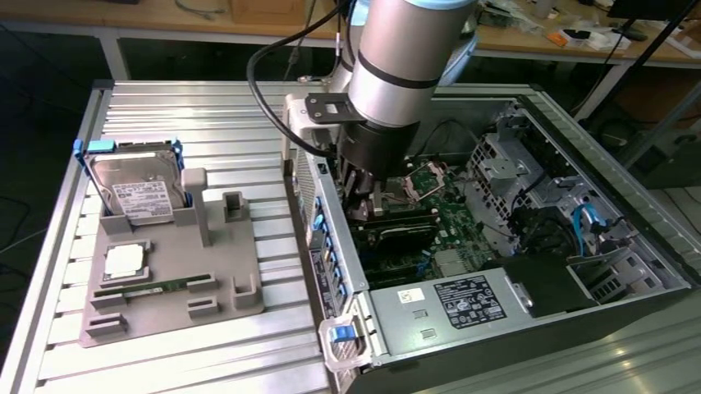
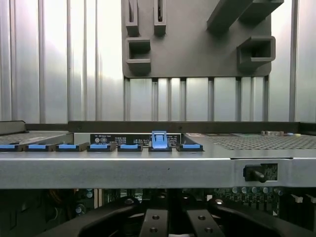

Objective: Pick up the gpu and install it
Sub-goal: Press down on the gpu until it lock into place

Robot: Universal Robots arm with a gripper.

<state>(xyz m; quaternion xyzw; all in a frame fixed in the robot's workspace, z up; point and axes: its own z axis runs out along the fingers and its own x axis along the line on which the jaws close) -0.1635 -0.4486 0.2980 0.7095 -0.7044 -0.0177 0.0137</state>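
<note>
1. Find the arm point(image 1: 411, 49) reaching down into the open computer case point(image 1: 641, 271), with the jaws low over the motherboard point(image 1: 447, 212).
2. Read the jaws as together, with no wide gap between them.
3. Locate the gpu point(image 1: 391, 227) directly beneath the jaws, inside the case, lying lengthwise across the motherboard.
4. Cannot tell whether the jaws clamp the gpu or merely sit above it, since the contact point is hidden by the arm.
5. Note the power supply point(image 1: 460, 300) with its white-and-black labels, inside the case and well apart from the jaws, toward the near end of the case.
6. Note the row of blue latches point(image 2: 98, 146) along the case's side wall, just beside the jaws; one latch point(image 2: 159, 139) stands raised above the others.
7. Find the grey fixture plate point(image 1: 164, 308) on the ribbed metal worktop point(image 1: 197, 107), beyond that wall and well apart from the jaws.
8. On the fixture plate, observe:
   - the hard drive point(image 1: 137, 193) in a blue frame, upright at the far end;
   - a square silver chip point(image 1: 124, 261) lying flat;
   - the narrow green memory stick point(image 1: 148, 289) resting in its slot.
9. Observe the upright holders point(image 1: 232, 207) next to the hard drive, with nothing standing in them.
</note>
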